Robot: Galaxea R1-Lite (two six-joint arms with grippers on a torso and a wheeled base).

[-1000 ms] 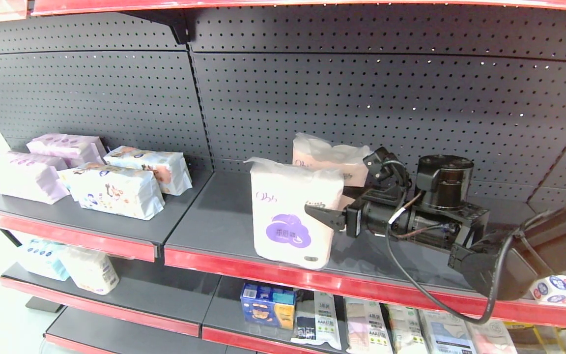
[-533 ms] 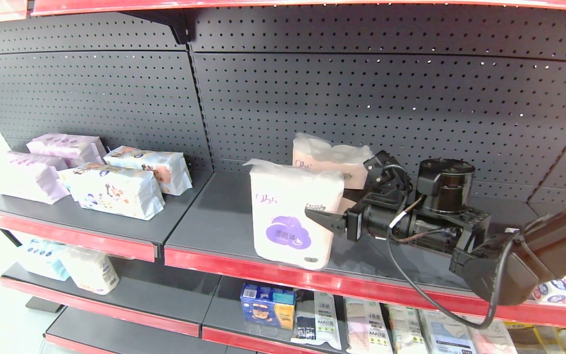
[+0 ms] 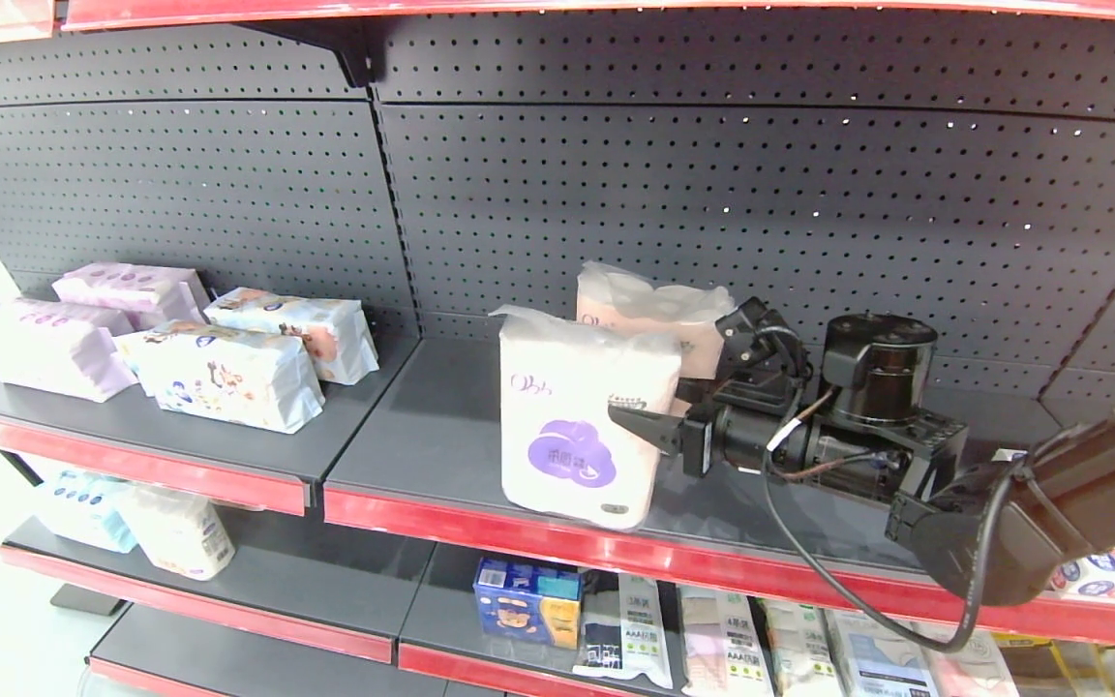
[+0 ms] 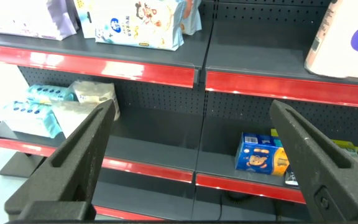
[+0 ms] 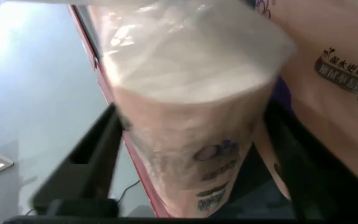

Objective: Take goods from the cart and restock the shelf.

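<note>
Pack (image 3: pixel 582 426) of tissue rolls upright at the front edge of the shelf (image 3: pixel 441 455), clamped across its width in the jaws of the right gripper (image 3: pixel 635 418) at its right side, second pack (image 3: pixel 649 315) just behind; left gripper (image 4: pixel 191 107) lower down, jaws spread, empty.

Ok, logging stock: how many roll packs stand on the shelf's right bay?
2: the front pack, held in the right gripper; the rear pack behind it. Others may be hidden.
</note>
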